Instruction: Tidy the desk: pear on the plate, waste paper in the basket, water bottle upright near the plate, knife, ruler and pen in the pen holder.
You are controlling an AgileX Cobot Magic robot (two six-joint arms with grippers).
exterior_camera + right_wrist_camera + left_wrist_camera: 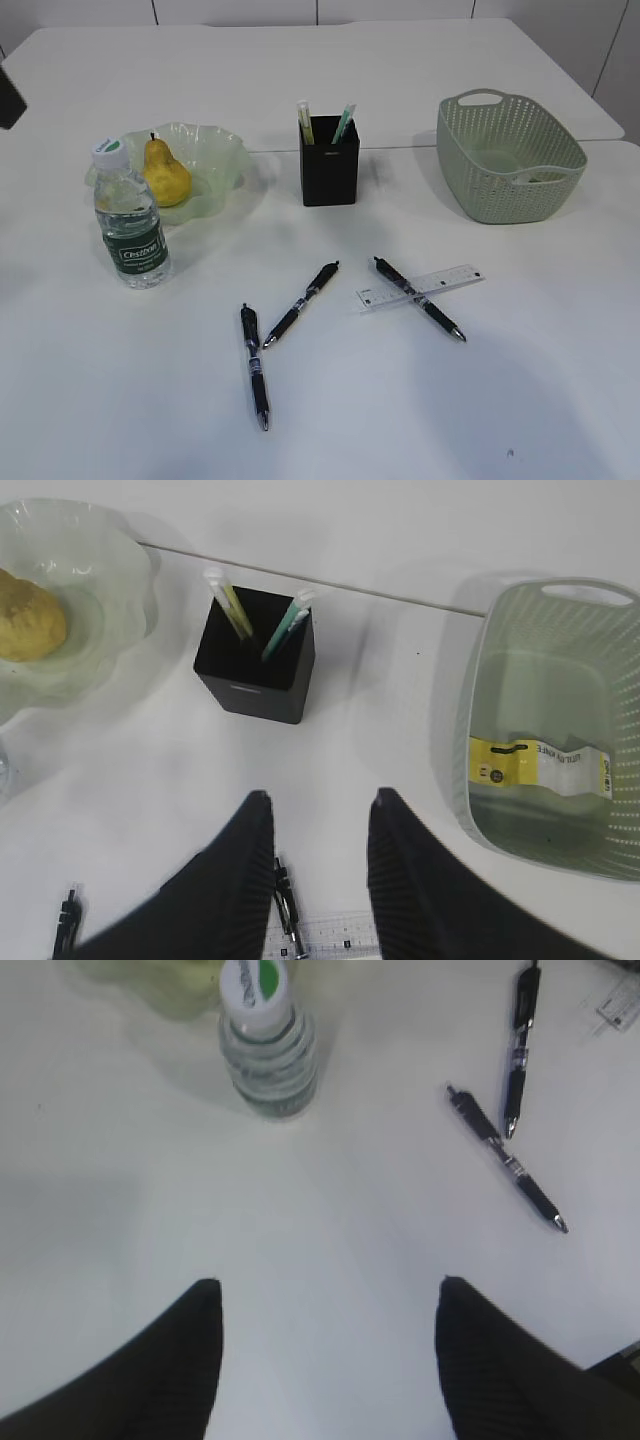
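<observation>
- Exterior view: the yellow pear [165,174] already sits on the pale green wavy-edged plate [226,160], and the clear plastic water bottle with a green label [131,223] stands upright just beside it. What I judge is left for me: three black click pens, the left pen [254,365], the middle pen [301,303] and the right pen [419,298], which lies crossed over the clear plastic ruler [421,287]. They belong in the black square pen holder [330,160] (two sticks already stand in it). Only a bit of one of my arms shows here, at the upper left edge.
- Left wrist view: my left gripper [325,1350] hangs spread wide and empty over bare white table [120,1200]. Two pens lie to its right with nothing between, while the bottle stands ahead, so I should swing sideways, not forward.
- Right wrist view: my right gripper [318,860] is parted and empty, above a pen and the ruler's edge. I should lift the pen first, mid-barrel, fingers across it. The holder is near ahead; the pale green woven plastic basket [470,720], holding a yellow-and-white wrapper [540,765], flanks my right.
</observation>
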